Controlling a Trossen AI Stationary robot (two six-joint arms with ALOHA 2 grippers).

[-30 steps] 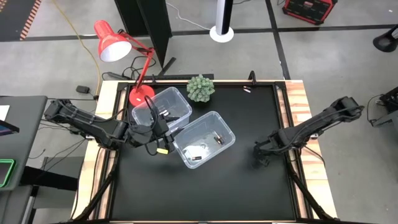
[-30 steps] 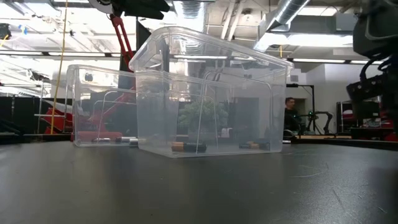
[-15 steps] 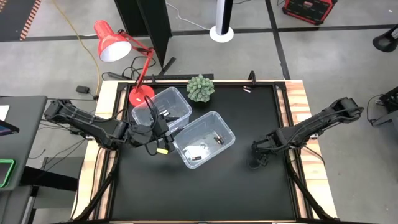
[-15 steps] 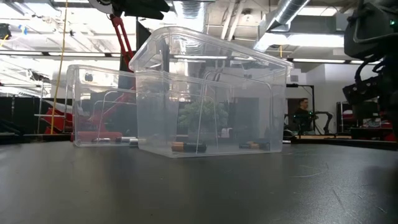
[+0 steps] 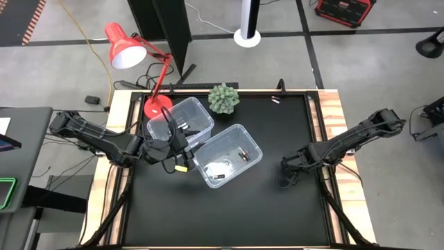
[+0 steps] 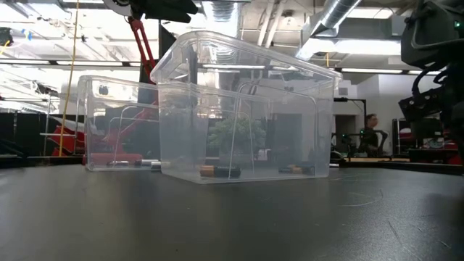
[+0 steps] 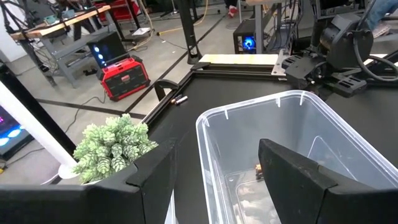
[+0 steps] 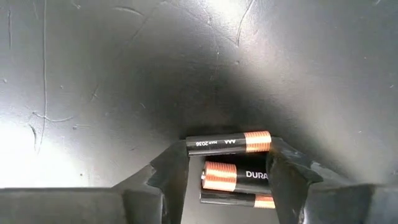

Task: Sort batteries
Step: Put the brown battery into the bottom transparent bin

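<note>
Three dark batteries with copper ends lie side by side on the black table. My right gripper points straight down over them, one finger at each end of the row. More batteries lie on the floors of two clear bins. My left gripper waits open in the air at the bins' left side, nothing between its fingers. My right gripper's fingertips stand at the two ends of the farthest battery, coming from above with the batteries lying lengthwise between them. The batteries rest on the table. The fingers touch the farthest one.
A small green plant stands at the table's far edge, and a red desk lamp at the far left corner. A small dark item lies by the far rim. Bare black table spreads across the near half.
</note>
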